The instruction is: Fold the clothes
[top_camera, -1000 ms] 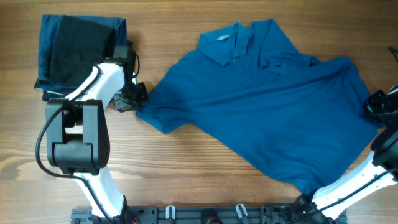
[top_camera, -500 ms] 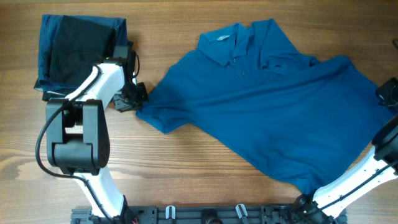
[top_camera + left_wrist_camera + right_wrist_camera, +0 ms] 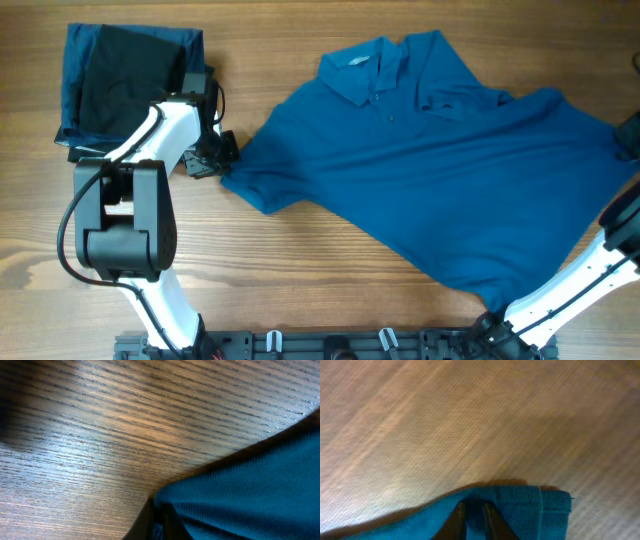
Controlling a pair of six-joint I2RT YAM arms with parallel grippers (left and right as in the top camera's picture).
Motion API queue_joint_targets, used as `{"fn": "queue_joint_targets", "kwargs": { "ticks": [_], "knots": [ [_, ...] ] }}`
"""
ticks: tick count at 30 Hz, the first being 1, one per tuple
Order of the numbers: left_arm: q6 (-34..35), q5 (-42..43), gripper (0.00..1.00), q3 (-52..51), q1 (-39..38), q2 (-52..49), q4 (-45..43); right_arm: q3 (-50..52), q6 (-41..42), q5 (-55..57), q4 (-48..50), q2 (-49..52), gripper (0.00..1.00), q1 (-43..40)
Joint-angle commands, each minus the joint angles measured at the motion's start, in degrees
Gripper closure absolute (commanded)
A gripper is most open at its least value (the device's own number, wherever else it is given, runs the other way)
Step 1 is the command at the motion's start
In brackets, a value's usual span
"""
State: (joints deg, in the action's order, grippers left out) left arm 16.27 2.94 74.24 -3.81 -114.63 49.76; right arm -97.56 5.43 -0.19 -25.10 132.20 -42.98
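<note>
Readable text: none in any view.
Neck tag (image 3: 356, 61): a pale patch at the neck opening of the blue polo shirt (image 3: 440, 180), seen from overhead; any print on it is too small to make out.
</note>
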Motion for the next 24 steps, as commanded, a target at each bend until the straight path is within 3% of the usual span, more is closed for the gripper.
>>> {"fn": "queue_joint_targets", "kwargs": {
  "ticks": [1, 5, 11, 15, 20, 22, 24],
  "knots": [
    [0.9, 2.2, 0.95, -2.0, -1.0, -3.5, -2.0, -7.1, -1.0, -5.9, -3.6, -1.6, 0.83, 0.4],
    [0.9, 2.9, 0.95, -2.0, -1.0, -3.5, -2.1, -10.7, -1.3, -5.5, -11.5, -8.4, 0.81, 0.9],
    [0.9, 4.1, 0.96, -2.0, -1.0, -3.5, -2.4, -9.7, 0.7, -3.0, -22.2, -8.9, 0.91, 0.9],
    [0.9, 4.1, 0.91, 1.5, -1.1, -2.7, -1.4, -9.4, 0.5, -13.3, -23.3, -9.2, 0.79, 1.0],
    [0.7, 3.9, 0.60, 5.6, -2.5, 2.6, -0.4, -9.4, 0.5, -13.4, -25.8, -9.3, 0.47, 1.0],
    [0.7, 2.8, 0.48, 5.6, -3.4, 4.9, -0.3, -9.4, 0.5, -13.5, -26.0, -9.4, 0.41, 1.0],
    [0.7, -0.4, 0.47, 5.6, -4.9, 8.0, 0.3, -9.4, 0.5, -15.8, -26.1, -9.9, 0.35, 1.0]
  ]
}}
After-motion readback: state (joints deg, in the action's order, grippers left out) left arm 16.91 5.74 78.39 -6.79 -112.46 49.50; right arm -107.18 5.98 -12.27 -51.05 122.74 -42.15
